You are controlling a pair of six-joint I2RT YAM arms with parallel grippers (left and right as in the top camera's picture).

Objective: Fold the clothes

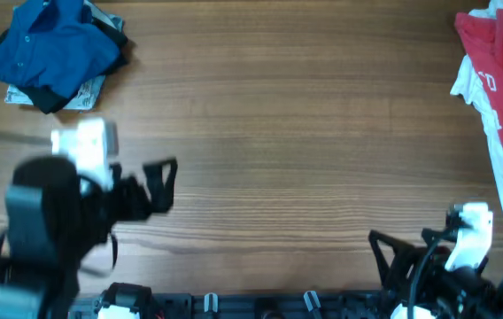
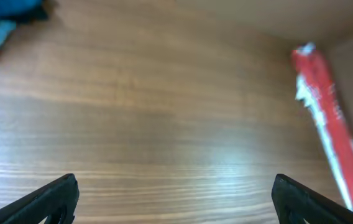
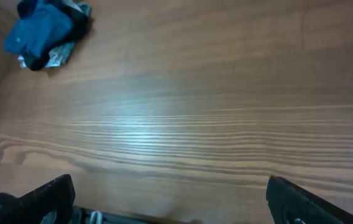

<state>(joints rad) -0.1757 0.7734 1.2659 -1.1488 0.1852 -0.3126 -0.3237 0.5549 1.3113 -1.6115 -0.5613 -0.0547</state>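
1. Wooden table (image 1: 305,133) fills the view.
2. Red-and-white garment (image 1: 499,80) lies at the far right edge.
3. Blue shirt (image 1: 52,49) lies bunched in the far left corner.
4. Left gripper (image 2: 175,202), near left: jaws wide apart, empty.
5. Right gripper (image 3: 170,199), near right: likewise.

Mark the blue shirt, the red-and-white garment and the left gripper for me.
blue shirt (image 1: 52,49): overhead view, middle of the bunched fabric.
red-and-white garment (image 1: 499,53): overhead view, red body panel.
left gripper (image 1: 168,186): overhead view, midway between its open fingers.
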